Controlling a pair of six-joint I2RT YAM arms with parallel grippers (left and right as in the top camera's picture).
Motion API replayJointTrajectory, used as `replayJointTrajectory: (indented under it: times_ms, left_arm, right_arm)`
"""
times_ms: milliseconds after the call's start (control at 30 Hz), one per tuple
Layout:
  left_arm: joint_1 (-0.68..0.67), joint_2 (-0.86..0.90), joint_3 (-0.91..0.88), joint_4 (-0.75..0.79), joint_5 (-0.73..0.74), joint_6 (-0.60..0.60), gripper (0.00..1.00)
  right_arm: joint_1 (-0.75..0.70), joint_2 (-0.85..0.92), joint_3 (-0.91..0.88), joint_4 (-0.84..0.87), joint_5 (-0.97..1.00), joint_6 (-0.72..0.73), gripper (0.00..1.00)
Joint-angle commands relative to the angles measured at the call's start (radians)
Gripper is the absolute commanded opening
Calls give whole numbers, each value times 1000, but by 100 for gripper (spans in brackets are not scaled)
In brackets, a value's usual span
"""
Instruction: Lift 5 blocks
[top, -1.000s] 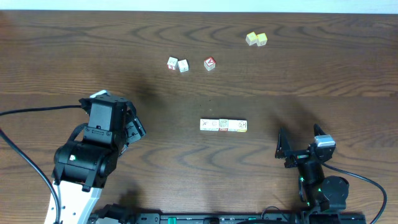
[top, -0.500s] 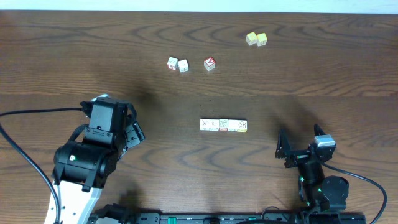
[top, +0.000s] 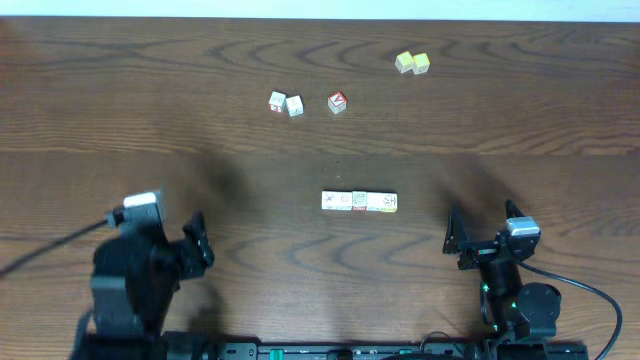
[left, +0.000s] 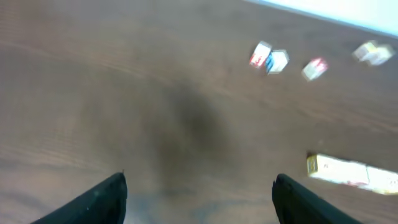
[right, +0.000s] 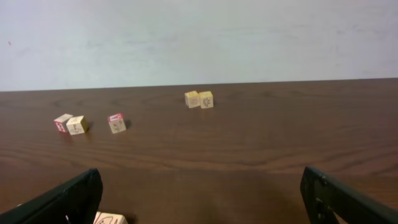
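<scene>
1. Left end effector (left: 198, 198) is partly open with nothing between its fingers, only bare dark wood surface (left: 124, 93). It hangs by the near edge, toward the left corner.
2. Right end effector (right: 202, 199) is open wider and just as empty. It sits low by the near edge toward the right corner, looking at the far edge.
3. Here's the row of picture cubes (top: 359, 201): one straight line, side against side, around the middle of the surface and a little nearer the near edge. It lies between the two end effectors, well apart from both, and nothing touches it.
4. Toward the far edge, left of centre, sits a pair of picture cubes (top: 293, 105), close side by side. The left wrist view shows a red side on one and a blue side on the other.
5. Just right of that pair, standing apart, is a red-faced cube (top: 337, 102). Two yellow cubes (top: 404, 62) touch each other closer to the far edge, right of centre.
6. Hard to make out:
   - The left wrist view is blurred and cuts the row off at its right border.
   - The right wrist view catches only one cream corner of the row at its bottom border.
   - From overhead the row's seams smear, so I can't settle the count.
   - The printed marks are too small to read.
   - The left arm is blurred and cropped.
</scene>
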Motion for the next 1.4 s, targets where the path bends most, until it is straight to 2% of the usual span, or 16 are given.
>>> replayJointTrajectory:
  times_ms: [0,133,333,500,900,1167,1367]
  left_arm:
    - [52,-137,-100,49,92,128,75]
    - [85,-235,-178,83,91,129,75]
    - [121,-338,-320,268,93,128,75]
    - [139,-436,-415,347,92,128,75]
    - [140,-436,-554,682,121,128,75]
    - [140,-436,-655,803,170,126,75]
    - [140,-436,-682,814,170,121,75]
  right_arm:
    - [-8,-6,-2,-4,6,-13,99]
    - [-8,-6,-2,-4,6,-13,99]
    - [-8,-6,-2,-4,6,-13,99]
    - [-8,-6,-2,-4,6,-13,99]
    - [-8,-6,-2,-4,6,-13,99]
    - [-8,-6,-2,-4,6,-13,99]
    - [-8,-6,-2,-4,6,-13,99]
